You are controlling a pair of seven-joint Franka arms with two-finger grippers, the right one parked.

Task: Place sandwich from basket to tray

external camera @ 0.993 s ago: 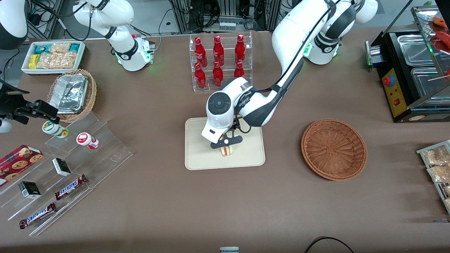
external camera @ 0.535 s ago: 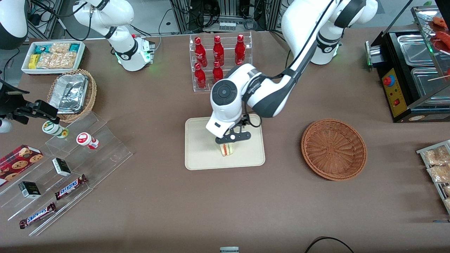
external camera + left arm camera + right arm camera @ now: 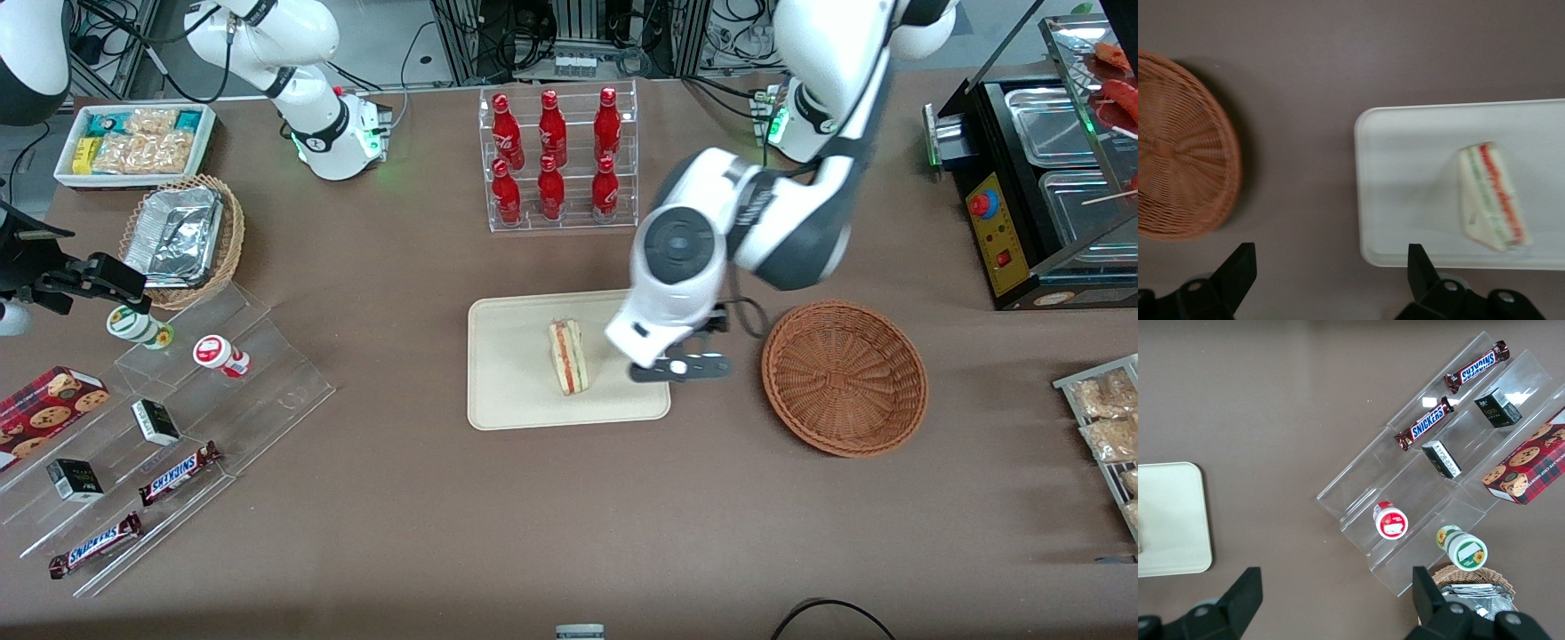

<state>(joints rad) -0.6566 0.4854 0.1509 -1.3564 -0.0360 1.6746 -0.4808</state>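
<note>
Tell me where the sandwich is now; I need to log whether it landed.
The sandwich lies on the tray, apart from the open gripper, which hangs over the tray's edge nearest the basket.

Six red bottles [image 3: 553, 160] in a clear acrylic rack. Tan wicker basket of foil trays [image 3: 182, 238] near a white bin of snack packets [image 3: 135, 142]. Snickers bars [image 3: 180, 472] on clear acrylic steps [image 3: 267, 373].

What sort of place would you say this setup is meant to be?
Probably a mock snack counter in a robot lab: red bottles racked, Snickers bars on clear steps, a sandwich on a tray. The open gripper hovers between tray and basket.
</note>
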